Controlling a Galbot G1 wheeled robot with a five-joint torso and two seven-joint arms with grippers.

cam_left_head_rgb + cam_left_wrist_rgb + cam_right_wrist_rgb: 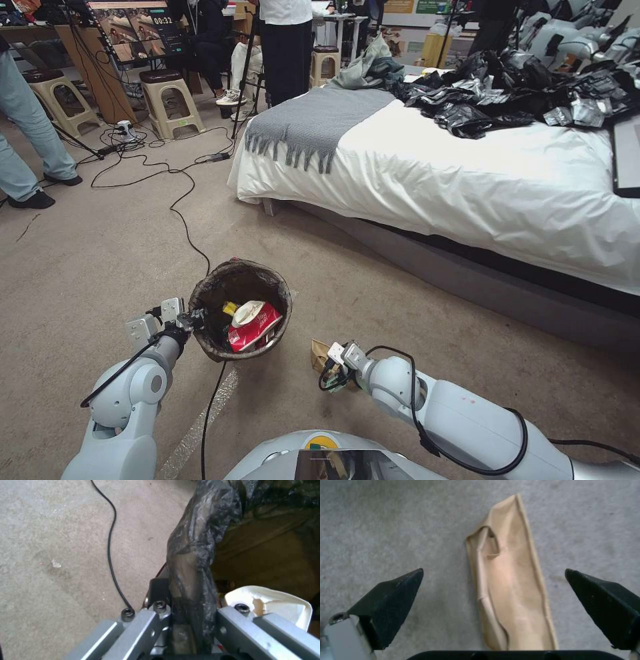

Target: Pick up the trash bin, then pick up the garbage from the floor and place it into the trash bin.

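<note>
- The trash bin [220, 303] is held up off the carpet, between the bed [467, 187] and the robot and well apart from the bed, with its dark bag folded over the rim.
- The left gripper [193, 320] is clamped on the bin's near-left rim; in the left wrist view the bagged rim [191, 580] runs between the two grey fingers [146, 627], pinched there.
- Inside the bin lie a red-and-white snack packet [253, 330], a white paper bowl [248, 311] on top of it and a bit of yellow wrapper [230, 308] beside them.
- A brown paper bag [510, 590] lies flat on the carpet near the bin, on its right side and outside it.
- The right gripper [493, 600] hangs right over that paper bag, its black fingertips [396, 595] spread wide on either side, not touching it.
- A thin black cable [183, 220] runs across the carpet from beyond the bin and passes under it toward the robot.
</note>
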